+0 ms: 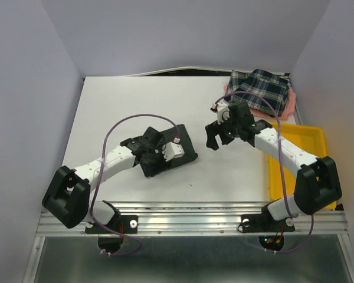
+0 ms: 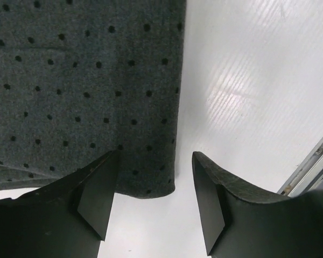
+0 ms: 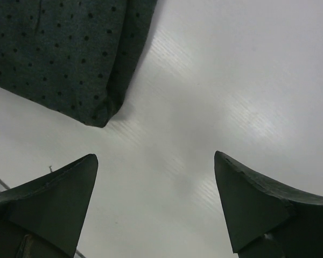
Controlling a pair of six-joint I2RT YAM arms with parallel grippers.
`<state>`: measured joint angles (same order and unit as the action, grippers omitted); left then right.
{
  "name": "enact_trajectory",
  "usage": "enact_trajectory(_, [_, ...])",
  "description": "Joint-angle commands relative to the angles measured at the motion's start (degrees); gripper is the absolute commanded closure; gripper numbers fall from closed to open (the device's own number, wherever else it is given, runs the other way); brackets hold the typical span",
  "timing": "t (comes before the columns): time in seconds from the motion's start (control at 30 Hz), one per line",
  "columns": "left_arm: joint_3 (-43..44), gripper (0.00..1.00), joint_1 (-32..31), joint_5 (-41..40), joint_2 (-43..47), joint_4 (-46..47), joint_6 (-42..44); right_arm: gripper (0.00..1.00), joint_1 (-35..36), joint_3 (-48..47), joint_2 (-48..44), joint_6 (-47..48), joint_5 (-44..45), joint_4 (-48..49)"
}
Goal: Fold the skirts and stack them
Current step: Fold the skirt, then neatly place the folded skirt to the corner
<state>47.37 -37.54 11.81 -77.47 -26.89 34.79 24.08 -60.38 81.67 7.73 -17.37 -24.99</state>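
On the left half of the white bench (image 1: 135, 100), the charcoal skirt with fine black dots (image 1: 187, 154) is lying as a folded dark block, flat on the surface. The left hand (image 2: 155, 177) is hanging right over it with its two fingers standing apart and nothing pinched between them. In the left wrist view one finger (image 2: 97, 193) is sitting over the cloth's lower corner while the other is sitting over bare bench just beside the folded edge. Whether the fingers are touching the cloth is not clear. Further right, near the middle of the bench, the right hand (image 1: 219, 141) is hovering with its fingers spread wide and holding nothing. Its wrist view is showing only bare white surface between them, with a corner of the dotted skirt lying just off to the upper left, apart from both fingers. At the far right corner, the navy, green and white plaid skirt (image 1: 262, 88) is resting folded on top of the pink skirt (image 1: 290, 106), whose edges are peeking out beneath it. A yellow tray (image 1: 310, 141) is sitting along the right edge, nearer than that pile, partly under the right arm.
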Motion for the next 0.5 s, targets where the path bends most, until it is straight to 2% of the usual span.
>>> enact_trajectory(0.0, [3.1,0.33,5.8,4.0,2.4,0.1,-4.5,0.06,0.3,-3.3,6.6,-12.5,-8.1,3.2])
enact_trajectory(0.07, [4.1,0.25,10.6,-1.3,3.5,2.6,-8.4,0.05,0.3,-6.7,11.6,-18.9,-9.1,4.1])
enact_trajectory(0.17, [8.9,0.23,20.0,2.8,0.8,-1.2,-10.3,0.02,0.3,-10.1,16.5,-24.9,-11.8,4.7])
enact_trajectory(0.27, [12.1,0.23,24.8,8.1,-1.3,-5.8,-12.4,0.00,0.3,-12.6,22.3,-28.5,-14.5,6.3])
enact_trajectory(0.47, [12.9,0.25,29.3,9.9,-4.6,-6.9,-17.5,0.00,0.3,-19.5,33.4,-30.1,-15.8,7.1])
